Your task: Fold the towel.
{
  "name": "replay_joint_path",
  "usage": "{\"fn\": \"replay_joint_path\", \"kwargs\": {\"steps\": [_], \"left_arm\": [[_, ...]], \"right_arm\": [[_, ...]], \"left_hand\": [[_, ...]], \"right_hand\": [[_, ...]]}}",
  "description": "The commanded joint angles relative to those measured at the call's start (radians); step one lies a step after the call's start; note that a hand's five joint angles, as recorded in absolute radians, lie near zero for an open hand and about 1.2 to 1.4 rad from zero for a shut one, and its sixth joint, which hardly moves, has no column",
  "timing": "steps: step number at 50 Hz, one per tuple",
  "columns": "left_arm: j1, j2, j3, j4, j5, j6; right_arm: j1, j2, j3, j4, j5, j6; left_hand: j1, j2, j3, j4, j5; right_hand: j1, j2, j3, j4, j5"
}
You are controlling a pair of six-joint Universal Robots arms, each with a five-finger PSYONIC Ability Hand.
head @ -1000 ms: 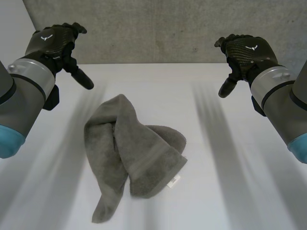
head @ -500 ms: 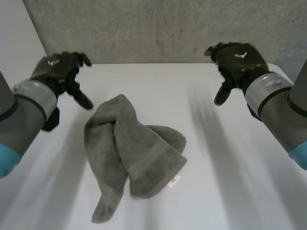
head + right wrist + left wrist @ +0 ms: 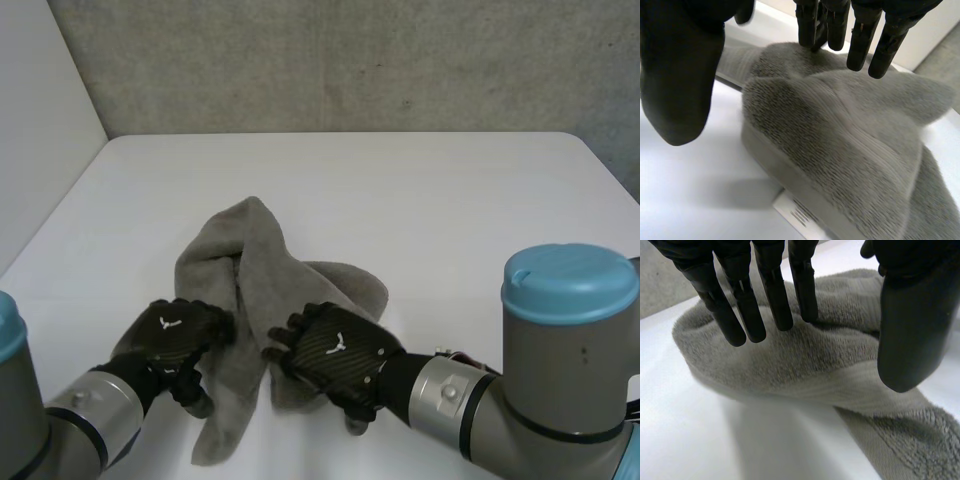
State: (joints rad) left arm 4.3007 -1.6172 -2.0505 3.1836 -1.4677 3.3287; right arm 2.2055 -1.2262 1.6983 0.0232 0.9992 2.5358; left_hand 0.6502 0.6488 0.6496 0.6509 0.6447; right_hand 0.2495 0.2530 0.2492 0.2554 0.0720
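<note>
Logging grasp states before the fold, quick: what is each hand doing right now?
Left hand: open, fingers straight over the towel, holding nothing.
Right hand: open, fingers straight over the towel, holding nothing.

Grey towel [image 3: 255,250] — band-striped — on white table [image 3: 450,210]

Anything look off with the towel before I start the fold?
Yes: the towel lies bunched and twisted on the table, not flat, a narrow tail trailing toward the near edge. The left hand and right hand are open over its near part, gripping nothing.
</note>
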Motion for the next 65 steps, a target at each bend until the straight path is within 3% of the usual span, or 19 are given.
{"fn": "replay_joint_path", "kwargs": {"steps": [1,10,16,17,19,21,24,25,32,34,40,45,52,58,65], "left_arm": [[-0.004,-0.087,-0.004,0.055,-0.008,-0.005],[-0.019,-0.164,0.013,0.093,-0.019,-0.003],[-0.033,-0.207,0.032,0.130,-0.088,-0.001],[-0.041,-0.213,0.038,0.137,-0.104,0.000],[-0.050,-0.216,0.044,0.144,-0.123,0.000],[-0.059,-0.216,0.058,0.162,-0.148,0.000],[-0.064,-0.216,0.064,0.177,-0.154,0.000],[-0.067,-0.214,0.070,0.194,-0.157,0.000],[-0.072,-0.213,0.110,0.210,-0.161,0.028],[-0.072,-0.195,0.130,0.207,-0.158,0.038],[-0.058,-0.073,0.153,0.200,-0.154,0.040],[-0.004,0.127,0.174,0.173,-0.149,0.034],[0.022,0.229,0.229,0.128,-0.138,0.026],[0.063,0.203,0.240,0.108,-0.134,0.025],[0.088,-0.102,0.249,0.110,-0.092,0.028]], "right_arm": [[0.023,0.068,-0.006,-0.063,-0.002,0.000],[0.059,0.136,-0.045,-0.134,0.095,-0.003],[0.092,0.211,-0.080,-0.164,0.141,-0.038],[0.097,0.227,-0.089,-0.180,0.153,-0.048],[0.097,0.235,-0.097,-0.198,0.171,-0.049],[0.094,0.237,-0.108,-0.244,0.211,-0.043],[0.091,0.237,-0.114,-0.266,0.234,-0.035],[0.085,0.237,-0.121,-0.279,0.261,-0.028],[0.077,0.217,-0.161,-0.293,0.400,0.035],[0.033,0.145,-0.169,-0.283,0.441,0.101],[-0.096,-0.009,-0.158,-0.252,0.437,0.179],[-0.232,-0.195,-0.193,-0.076,0.354,0.201],[-0.355,-0.279,-0.288,0.085,0.312,0.202],[-0.452,-0.259,-0.332,0.221,0.279,0.182],[-0.446,-0.043,-0.342,0.239,0.254,0.116]], "left_hand": [[-0.087,-0.086,-0.087,-0.088,-0.256],[-0.099,-0.098,-0.098,-0.100,-0.268],[-0.079,-0.077,-0.078,-0.079,-0.248],[-0.061,-0.060,-0.060,-0.062,-0.230],[0.039,0.040,0.040,0.038,-0.130],[0.460,0.461,0.460,0.459,0.291],[0.635,0.636,0.636,0.634,0.466],[0.745,0.746,0.746,0.744,0.576],[0.746,0.747,0.747,0.745,0.577],[0.746,0.747,0.747,0.745,0.577],[0.746,0.747,0.747,0.745,0.577],[0.746,0.747,0.747,0.745,0.577],[0.746,0.747,0.747,0.745,0.577],[0.746,0.747,0.747,0.745,0.577],[0.746,0.747,0.747,0.745,0.577]], "right_hand": [[0.029,0.026,0.030,0.023,0.032],[0.064,0.061,0.065,0.059,0.067],[0.164,0.161,0.165,0.158,0.167],[0.269,0.265,0.269,0.263,0.272],[0.405,0.402,0.405,0.399,0.408],[0.761,0.758,0.762,0.755,0.764],[0.945,0.942,0.946,0.939,0.948],[1.131,1.128,1.132,1.125,1.134],[1.147,1.143,1.147,1.141,1.150],[1.147,1.143,1.147,1.141,1.150],[1.147,1.143,1.147,1.141,1.150],[1.147,1.143,1.147,1.141,1.150],[1.147,1.143,1.147,1.141,1.150],[1.147,1.143,1.147,1.141,1.150],[1.147,1.143,1.147,1.141,1.150]]}}
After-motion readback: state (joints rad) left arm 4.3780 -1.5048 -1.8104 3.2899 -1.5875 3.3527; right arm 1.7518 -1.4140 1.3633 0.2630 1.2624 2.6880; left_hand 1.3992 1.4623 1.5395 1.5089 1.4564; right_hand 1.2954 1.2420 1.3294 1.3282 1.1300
